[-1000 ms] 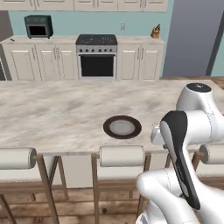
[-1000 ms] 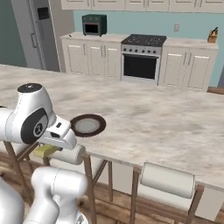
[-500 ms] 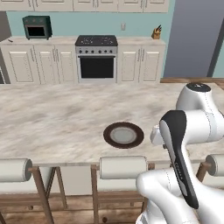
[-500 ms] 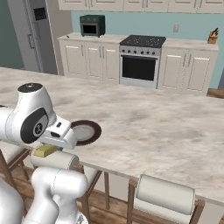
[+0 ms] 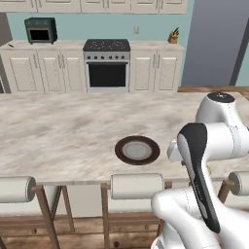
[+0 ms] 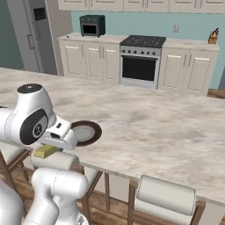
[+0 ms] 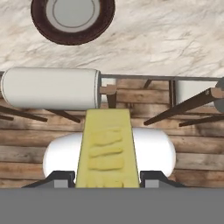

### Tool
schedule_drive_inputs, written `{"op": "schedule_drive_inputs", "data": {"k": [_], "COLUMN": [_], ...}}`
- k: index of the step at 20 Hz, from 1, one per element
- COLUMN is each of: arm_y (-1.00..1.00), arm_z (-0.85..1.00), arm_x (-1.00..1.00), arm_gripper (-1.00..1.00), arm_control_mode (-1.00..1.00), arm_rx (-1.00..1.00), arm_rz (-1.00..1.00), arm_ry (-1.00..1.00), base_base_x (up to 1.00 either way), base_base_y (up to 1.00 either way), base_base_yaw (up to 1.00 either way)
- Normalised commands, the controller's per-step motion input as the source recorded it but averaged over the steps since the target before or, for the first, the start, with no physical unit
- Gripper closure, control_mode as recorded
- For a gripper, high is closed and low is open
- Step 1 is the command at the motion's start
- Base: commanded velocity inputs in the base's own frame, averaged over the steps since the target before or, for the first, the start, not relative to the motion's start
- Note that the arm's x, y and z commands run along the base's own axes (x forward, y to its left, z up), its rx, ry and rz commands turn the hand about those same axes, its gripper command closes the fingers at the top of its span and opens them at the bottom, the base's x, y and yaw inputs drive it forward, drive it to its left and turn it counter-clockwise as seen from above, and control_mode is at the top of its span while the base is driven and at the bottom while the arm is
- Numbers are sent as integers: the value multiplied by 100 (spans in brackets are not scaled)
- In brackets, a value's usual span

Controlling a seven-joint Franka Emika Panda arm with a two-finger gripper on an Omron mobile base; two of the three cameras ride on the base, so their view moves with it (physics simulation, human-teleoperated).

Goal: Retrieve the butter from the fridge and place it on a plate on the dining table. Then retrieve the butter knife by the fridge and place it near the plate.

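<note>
My gripper is shut on the butter, a pale-yellow stick between the two fingertips. It hangs below the near edge of the dining table, over a stool and the wooden floor. In the right base view the butter shows under the hand. The plate, brown-rimmed with a grey centre, sits bare on the table near that edge; it also shows at the plate and the plate. The fridge stands at the far left. A small dark butter knife lies on the counter by it.
White-backed stools line the table's near side, one right under the hand. Across the room are cream cabinets with a stove, a toaster oven and a knife block.
Both base views have slid slightly, so the base has crept toward the table; plate and stools now sit lower in the picture. The butter stays in the gripper.
</note>
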Motion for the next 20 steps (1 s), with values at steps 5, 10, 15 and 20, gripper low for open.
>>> {"op": "schedule_drive_inputs", "data": {"k": [5,10,15,20], "arm_y": [2,0,0,0], "arm_z": [0,0,0,-6], "arm_x": [45,80,92,100], "arm_gripper": [100,100,100,100], "arm_control_mode": [-100,-100,-100,-100], "arm_rx": [0,0,0,0], "arm_rz": [0,21,28,38], "arm_ry": [0,0,-1,-10], "base_base_x": [8,0,0,0], "base_base_y": [1,0,0,0], "base_base_yaw": [0,0,0,0]}}
